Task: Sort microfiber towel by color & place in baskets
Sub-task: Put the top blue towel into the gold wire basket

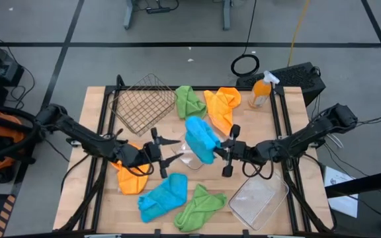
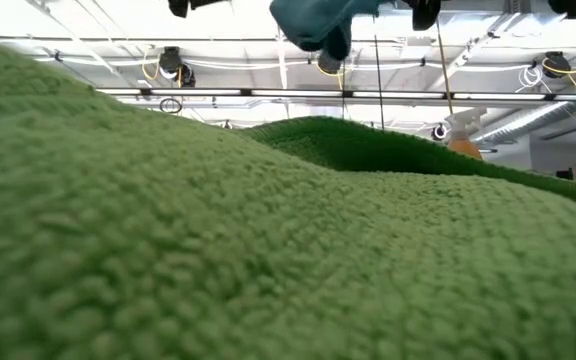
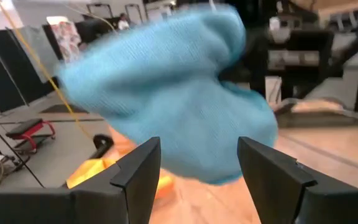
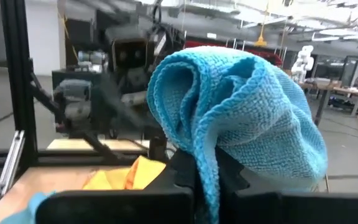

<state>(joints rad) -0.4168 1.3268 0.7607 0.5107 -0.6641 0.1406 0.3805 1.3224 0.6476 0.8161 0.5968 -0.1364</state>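
A bright blue microfiber towel point(image 1: 199, 139) hangs above the middle of the table, with my right gripper point(image 1: 218, 149) shut on it. My left gripper point(image 1: 176, 150) stands open just left of it, pointing level at it; in the left wrist view the towel point(image 3: 173, 99) fills the space beyond the fingers. Lying flat on the table are a second blue towel point(image 1: 164, 198), a green one point(image 1: 200, 206), an orange one point(image 1: 129, 178) under my left arm, and a green point(image 1: 189, 100) and an orange one point(image 1: 222, 106) at the far side. My right gripper pinches a fold of the blue towel point(image 4: 205, 163) between its two shut fingers. The fingers come level from the table's right side. The towel is lifted clear of the table and drapes in a bunch over and around the fingertips.
A dark wire basket point(image 1: 143, 102) stands at the far left. One clear tray point(image 1: 260, 198) sits at the near right; another point(image 1: 189, 160) lies below the held towel. An orange spray bottle point(image 1: 260, 91) stands at the far right. A green towel point(image 2: 268, 250) fills the low view.
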